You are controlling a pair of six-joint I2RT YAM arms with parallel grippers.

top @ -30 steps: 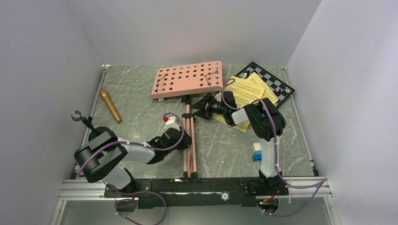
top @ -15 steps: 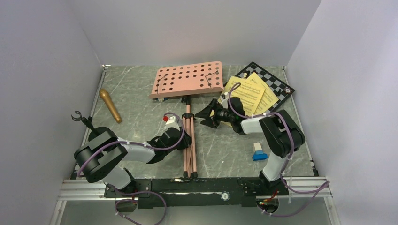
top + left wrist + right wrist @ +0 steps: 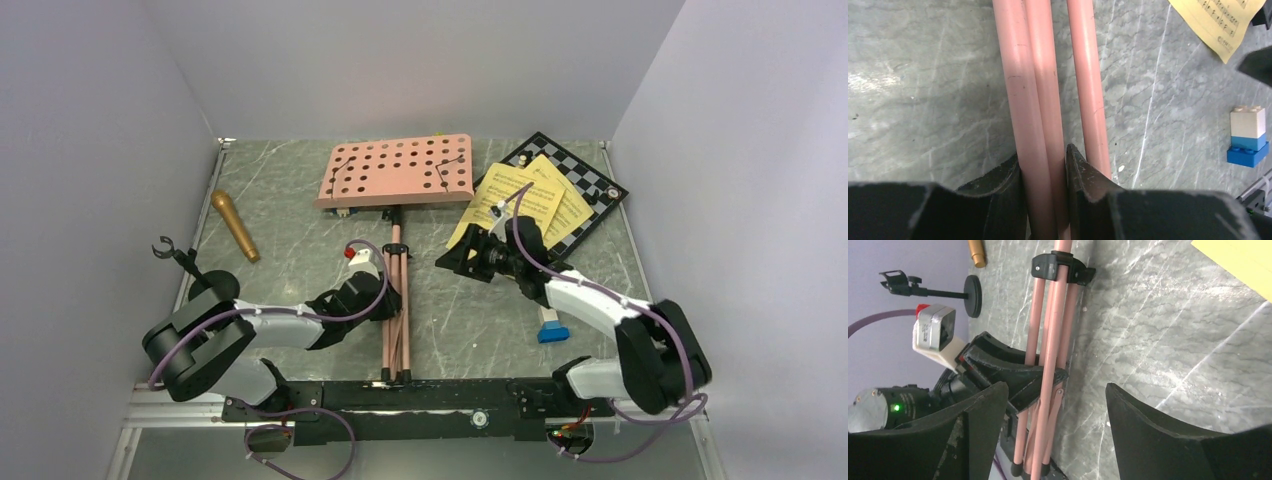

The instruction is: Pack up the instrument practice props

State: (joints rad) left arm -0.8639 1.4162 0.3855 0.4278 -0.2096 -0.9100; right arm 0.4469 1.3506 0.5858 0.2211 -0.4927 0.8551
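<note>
While the left hand (image 3: 1043,152) is clamped on two of the three folded legs of the pink music stand (image 3: 395,170), the third leg runs just outside the grip. We see the stand stretched along the desk (image 3: 290,240), long axis near to far. Its feet are by the arms' bases, its hole-dotted panel is at the far end, and a black collar (image 3: 1060,265) gathers the legs in between.

Our right hand (image 3: 1054,387) hangs with fingers wide apart, gripping nothing, just right of the legs and facing them. Behind it lie the yellow music sheets (image 3: 520,200), overlapping a chessboard (image 3: 603,187) in the far right corner. A blue-and-white toy brick (image 3: 1248,135) sits right of the legs, near the right arm.

Well off to the left, the gold microphone (image 3: 235,226) lies slantwise, head toward the far left corner. The black mic stand (image 3: 974,296) is at the left edge beside the left arm.
</note>
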